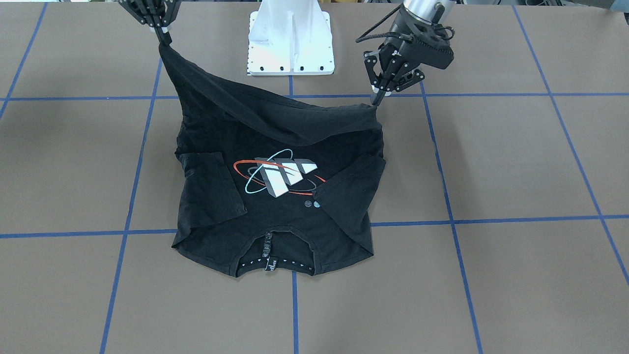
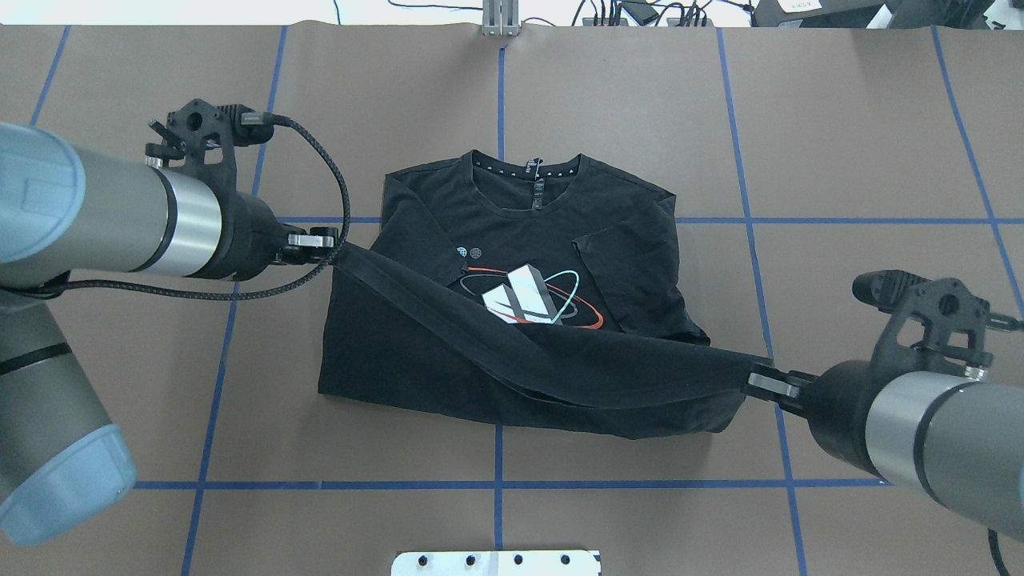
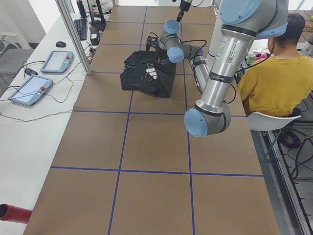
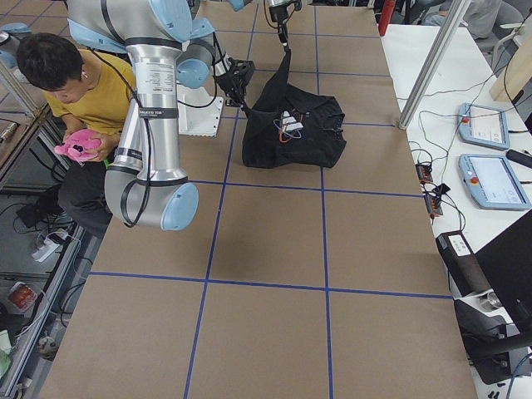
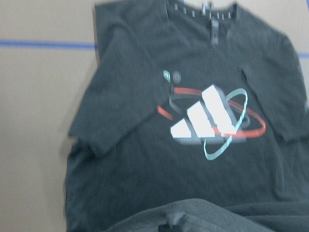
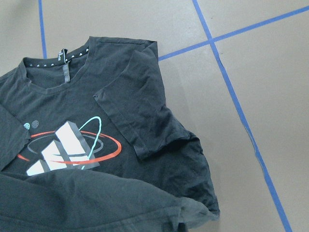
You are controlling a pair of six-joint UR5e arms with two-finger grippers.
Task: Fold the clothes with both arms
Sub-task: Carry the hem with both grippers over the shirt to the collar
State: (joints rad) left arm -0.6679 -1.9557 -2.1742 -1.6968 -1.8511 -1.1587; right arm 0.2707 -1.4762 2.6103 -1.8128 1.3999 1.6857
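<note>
While the left pincer [image 2: 326,240] and right pincer [image 2: 760,382] are pinching the T-shirt's [image 2: 520,308] raised hem, its body is lying beneath and ahead of them; uneven travel is risking a skewed fold or slipped corner.

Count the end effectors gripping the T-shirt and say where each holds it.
2. The left end effector pinches a hem corner of the T-shirt, lifted at the overhead view's left; the right end effector pinches the opposite hem corner. None hidden.
</note>
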